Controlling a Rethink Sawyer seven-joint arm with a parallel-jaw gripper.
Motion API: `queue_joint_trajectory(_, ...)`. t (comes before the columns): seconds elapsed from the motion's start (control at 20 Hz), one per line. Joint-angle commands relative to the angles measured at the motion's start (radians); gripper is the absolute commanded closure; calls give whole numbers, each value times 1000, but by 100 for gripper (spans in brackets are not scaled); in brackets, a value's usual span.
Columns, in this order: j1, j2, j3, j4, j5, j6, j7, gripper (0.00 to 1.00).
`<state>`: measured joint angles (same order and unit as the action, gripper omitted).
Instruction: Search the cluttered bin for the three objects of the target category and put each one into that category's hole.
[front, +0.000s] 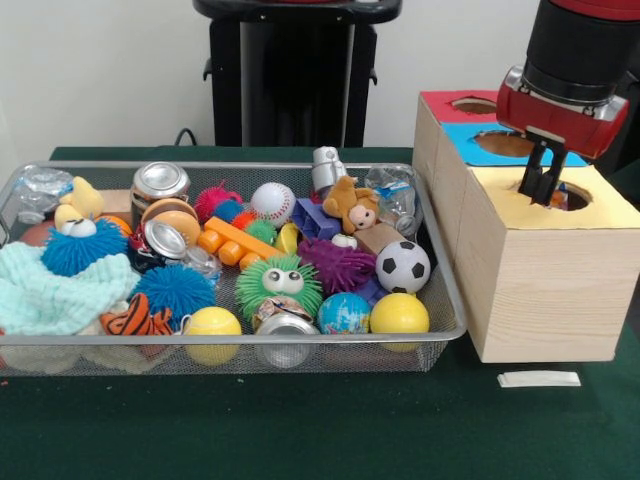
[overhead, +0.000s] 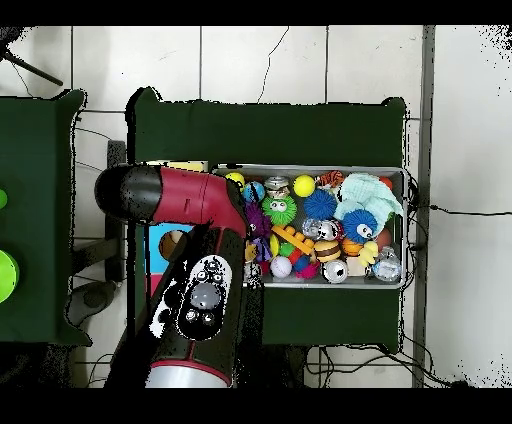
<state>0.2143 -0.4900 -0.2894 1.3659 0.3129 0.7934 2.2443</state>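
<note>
A wire mesh bin (front: 250, 340) holds a heap of toys. Among them are a baseball (front: 272, 202), a soccer ball (front: 403, 266), a globe ball (front: 343, 313), two yellow balls (front: 399, 313), metal cans (front: 160, 181), spiky rubber toys (front: 279, 287) and a teddy bear (front: 352, 203). Right of the bin stands a wooden box (front: 540, 290) with a red, a blue and a yellow top, each with a hole. My gripper (front: 546, 195) hangs at the rim of the yellow hole (front: 577, 197), well clear of the bin. In the overhead view the arm (overhead: 195, 290) hides most of the box.
A teal knitted cloth (front: 50, 290) lies at the bin's left end, crushed plastic bottles (front: 395, 195) at the back. A white strip (front: 538, 378) lies on the green table in front of the box. In the overhead view the bin (overhead: 322, 168) sits right of the arm.
</note>
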Motion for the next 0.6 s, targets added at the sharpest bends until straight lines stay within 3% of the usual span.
queue_joint_trajectory(0.05,-25,-31,50,14,1,45,135,100)
queue_joint_trajectory(0.15,-20,-22,44,3,-22,13,111,100)
queue_joint_trajectory(0.3,-10,17,7,-79,-147,-117,-13,100)
queue_joint_trajectory(0.35,-16,12,24,-66,-142,-145,-16,100)
queue_joint_trajectory(0.45,-74,-18,151,37,-40,-182,-1,100)
queue_joint_trajectory(0.5,-119,-32,240,101,8,-260,-15,100)
queue_joint_trajectory(0.6,-197,-37,373,167,36,-369,-54,100)
